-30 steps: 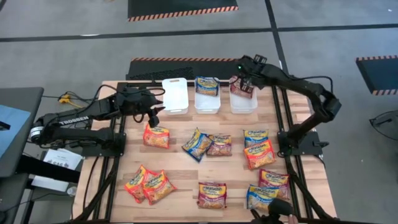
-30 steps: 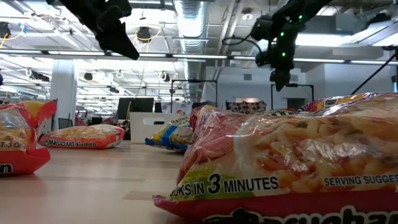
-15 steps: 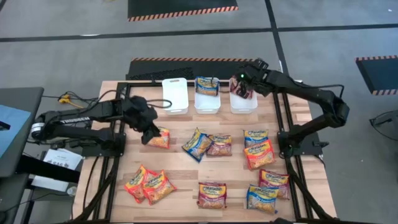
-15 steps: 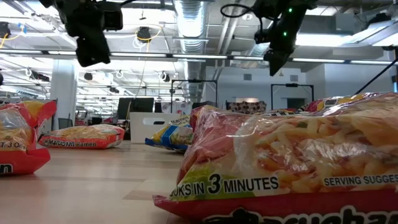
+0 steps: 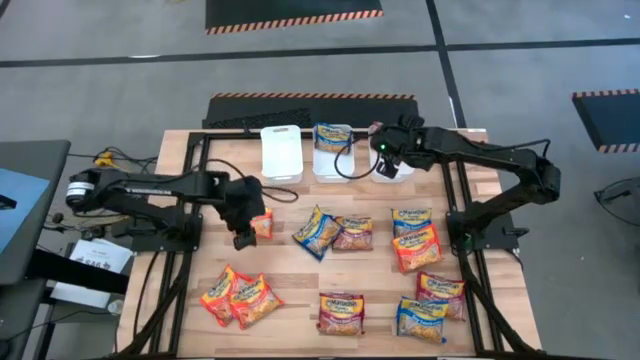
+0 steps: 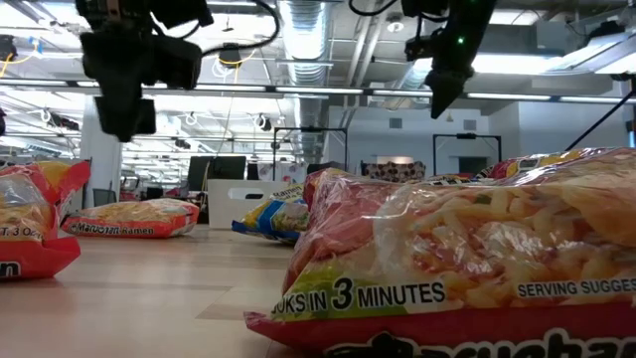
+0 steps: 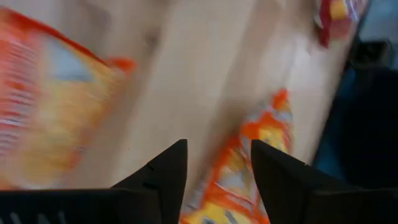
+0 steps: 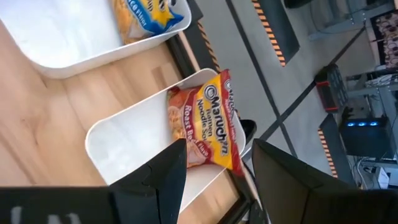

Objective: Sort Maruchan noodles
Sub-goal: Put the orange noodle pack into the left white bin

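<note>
Several Maruchan noodle packets lie flat on the wooden table. One orange packet (image 5: pixel 264 224) (image 7: pixel 239 180) lies under my left gripper (image 5: pixel 243 232) (image 7: pixel 217 171). That gripper is open and hangs well above the table in the low view (image 6: pixel 121 114). My right gripper (image 5: pixel 386 158) (image 8: pixel 217 177) is open and empty over the right white tub (image 8: pixel 124 146). In that tub a dark red packet (image 8: pixel 205 124) stands tilted, leaning on the tub's far wall. A blue packet (image 5: pixel 333 137) lies in the middle tub (image 5: pixel 333 168). The left tub (image 5: pixel 282 152) holds nothing.
Loose packets are spread out: a blue one (image 5: pixel 317 231) and a dark red one (image 5: pixel 353 233) mid-table, two orange ones (image 5: pixel 240 298) near left, a dark red one (image 5: pixel 341 312) at the near edge, and several at the right (image 5: pixel 418 250). Black frame rails (image 5: pixel 190 200) run along both sides.
My left gripper has swung from beside the left tub toward the table's near edge, sunk and tipped downward, and now hangs over the orange packet. My right gripper has drawn back from the far edge over the right tub, toward the near side. No packet has moved.
</note>
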Controlling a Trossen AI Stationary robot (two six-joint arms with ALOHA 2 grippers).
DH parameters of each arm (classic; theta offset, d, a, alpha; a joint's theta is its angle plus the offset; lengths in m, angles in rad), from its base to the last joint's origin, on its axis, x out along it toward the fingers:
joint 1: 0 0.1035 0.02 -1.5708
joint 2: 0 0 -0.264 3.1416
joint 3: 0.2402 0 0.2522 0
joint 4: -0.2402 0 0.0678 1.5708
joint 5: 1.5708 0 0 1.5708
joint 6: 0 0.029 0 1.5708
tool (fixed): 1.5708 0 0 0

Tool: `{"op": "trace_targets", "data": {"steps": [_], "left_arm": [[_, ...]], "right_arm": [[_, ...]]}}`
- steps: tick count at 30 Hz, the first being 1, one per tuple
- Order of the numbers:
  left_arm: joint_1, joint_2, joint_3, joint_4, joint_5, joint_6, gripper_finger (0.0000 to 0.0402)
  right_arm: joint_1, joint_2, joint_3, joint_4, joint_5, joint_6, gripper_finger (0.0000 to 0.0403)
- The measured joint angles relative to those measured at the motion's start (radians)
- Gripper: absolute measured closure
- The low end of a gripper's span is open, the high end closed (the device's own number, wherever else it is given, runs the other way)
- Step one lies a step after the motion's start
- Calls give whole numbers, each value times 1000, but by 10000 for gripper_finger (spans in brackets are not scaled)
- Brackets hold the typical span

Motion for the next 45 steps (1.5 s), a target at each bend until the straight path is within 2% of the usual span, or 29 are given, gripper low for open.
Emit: {"op": "trace_targets", "data": {"steps": [3,7,12,19,32,40,45], "left_arm": [[-55,47,0,16,28,-50,225],[-149,101,0,49,-30,-116,221],[-256,160,0,136,-43,-215,221],[-350,231,0,179,-98,-321,221],[-460,326,-1,317,-113,-402,221],[-489,438,-1,404,-91,-427,224],[-488,468,0,420,-63,-406,261]], "right_arm": [[12,0,0,-24,0,27,198],[25,0,0,-49,-14,61,198],[43,0,0,-74,-25,102,198],[83,0,0,-98,-48,151,198],[149,1,0,-99,-71,181,198],[154,1,-1,-99,-71,203,198],[154,1,-1,-99,-71,204,198]]}}
